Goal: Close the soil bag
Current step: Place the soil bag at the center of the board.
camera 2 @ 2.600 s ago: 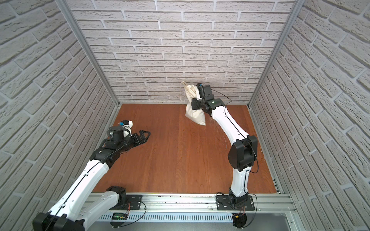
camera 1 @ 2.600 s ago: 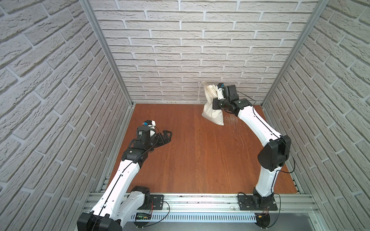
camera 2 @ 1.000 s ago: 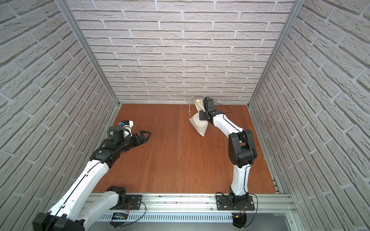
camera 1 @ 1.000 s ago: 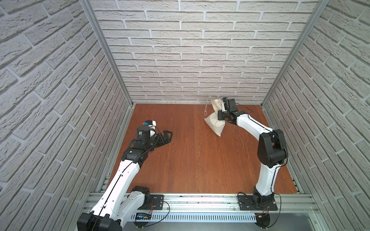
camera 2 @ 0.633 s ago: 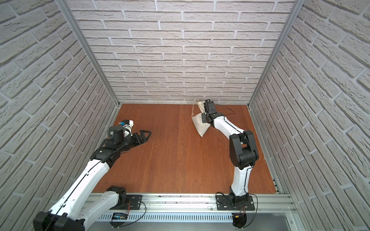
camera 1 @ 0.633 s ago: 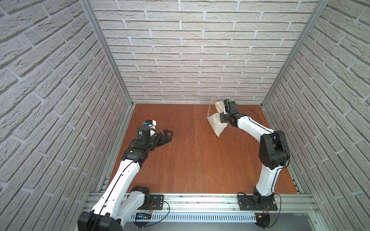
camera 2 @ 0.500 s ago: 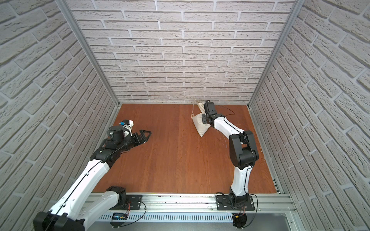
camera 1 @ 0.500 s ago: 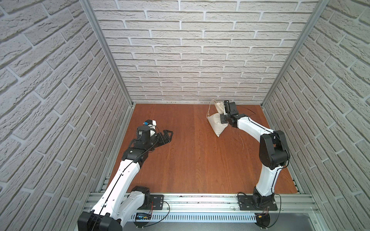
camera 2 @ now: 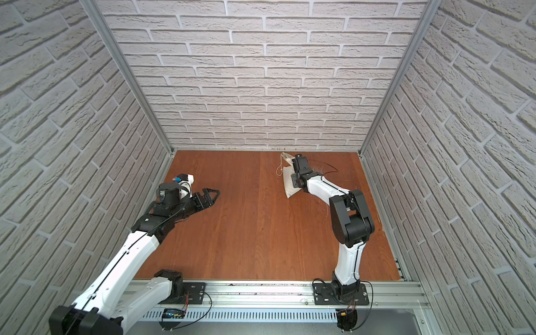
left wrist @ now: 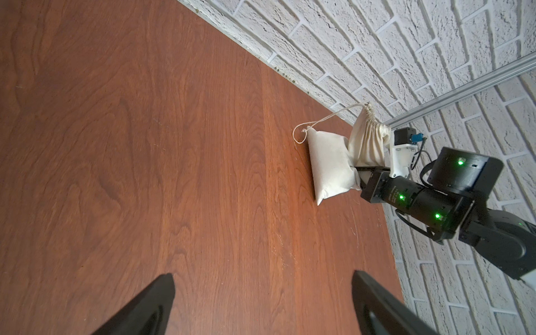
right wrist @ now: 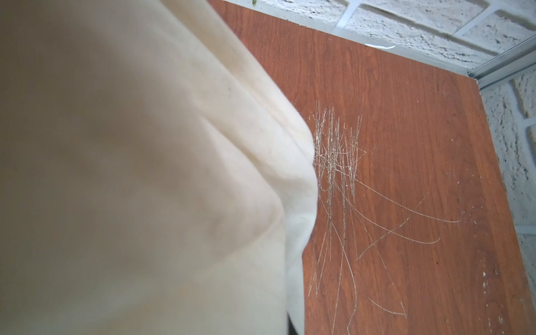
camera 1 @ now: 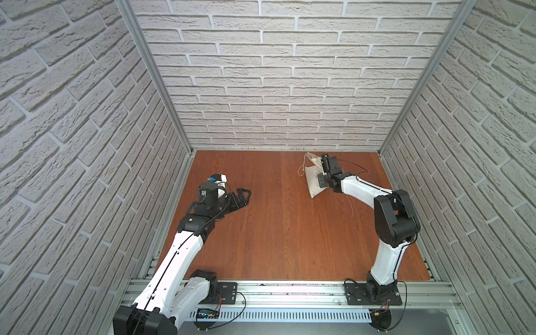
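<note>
Wooden tabletop (camera 1: pixel 290 220): one soil bag (camera 1: pixel 311 183), one cord (left wrist: pixel 327 118).

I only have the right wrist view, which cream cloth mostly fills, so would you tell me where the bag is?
Observer: The soil bag rests on the table near the back wall, with the right gripper shut on it.
Operator: Is its neck drawn in?
Observer: Yes, the left wrist view shows the neck gathered, its cord looping slack.
Operator: And the other arm?
Observer: The left gripper hangs open, far from the bag.
</note>
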### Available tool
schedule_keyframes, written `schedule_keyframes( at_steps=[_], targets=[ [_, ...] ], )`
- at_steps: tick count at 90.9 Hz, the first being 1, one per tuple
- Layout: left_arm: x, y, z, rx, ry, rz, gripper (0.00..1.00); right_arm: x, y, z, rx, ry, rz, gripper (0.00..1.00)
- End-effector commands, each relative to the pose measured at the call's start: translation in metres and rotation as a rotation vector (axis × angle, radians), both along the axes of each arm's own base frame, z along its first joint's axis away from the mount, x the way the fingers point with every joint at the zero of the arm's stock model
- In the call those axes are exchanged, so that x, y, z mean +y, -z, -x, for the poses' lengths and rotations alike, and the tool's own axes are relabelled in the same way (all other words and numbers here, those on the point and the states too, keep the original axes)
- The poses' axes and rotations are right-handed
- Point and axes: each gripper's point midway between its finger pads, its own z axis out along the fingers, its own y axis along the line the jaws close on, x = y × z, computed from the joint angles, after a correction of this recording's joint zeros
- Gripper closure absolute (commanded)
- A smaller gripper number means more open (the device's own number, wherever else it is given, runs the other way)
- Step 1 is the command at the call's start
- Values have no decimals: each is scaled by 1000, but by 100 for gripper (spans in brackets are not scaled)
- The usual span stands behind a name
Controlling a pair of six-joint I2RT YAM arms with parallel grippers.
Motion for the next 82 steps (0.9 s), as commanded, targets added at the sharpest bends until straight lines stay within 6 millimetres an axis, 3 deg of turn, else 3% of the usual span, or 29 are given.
schedule_keyframes(
  at_steps=[1,39,45,49,60,82],
  targets=[
    [2,-6,-3,-43,-6,9,2,12,-14,8,-27,-52,51,97],
    [4,4,1,-36,-15,-2,2,49,-1,17,2,-180,330,97],
    [4,6,1,-31,-13,0,2,55,-5,17,-7,-193,403,94],
    [3,6,2,-32,-10,3,2,58,9,19,18,-202,461,91],
    [3,7,3,-32,-11,5,2,71,14,22,22,-221,579,87],
    [4,8,4,-36,-18,13,2,88,26,29,71,-257,597,83]
  ],
)
